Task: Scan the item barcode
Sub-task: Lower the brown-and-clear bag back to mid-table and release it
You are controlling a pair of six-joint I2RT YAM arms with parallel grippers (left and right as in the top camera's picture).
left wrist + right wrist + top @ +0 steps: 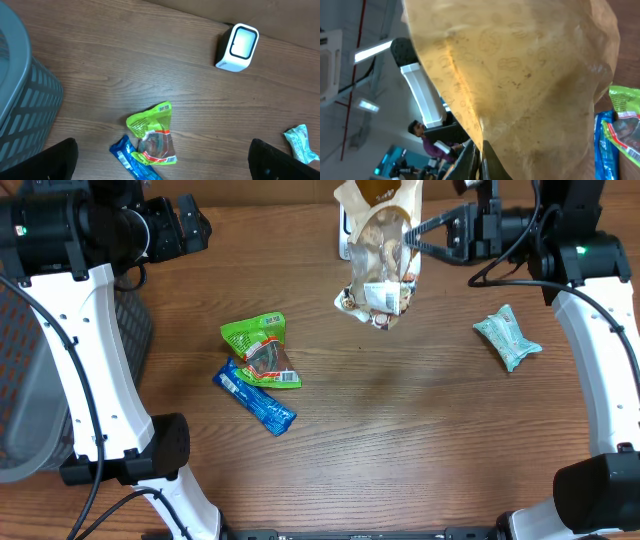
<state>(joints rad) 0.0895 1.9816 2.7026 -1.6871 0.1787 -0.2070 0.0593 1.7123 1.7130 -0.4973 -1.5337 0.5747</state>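
A: Largest first?
B: A wooden table [420, 430] is noted, with a grey slatted basket [25, 100] set at its left edge.
A: The task item?
B: The tan snack bag [380, 250] is held aloft at the far edge, above the white scanner [237, 46], which is mostly hidden from overhead. The bag is pinched by the right gripper [408, 235], jaws clamped narrow on its side.
A: And the left gripper [190, 225]?
B: Jaws are spread wide and nothing is held.
A: Smaller pieces?
B: A green packet [262, 350] is laid mid-table, touching a blue bar [255, 397]. A teal packet [507, 338] is seen well apart, at right.
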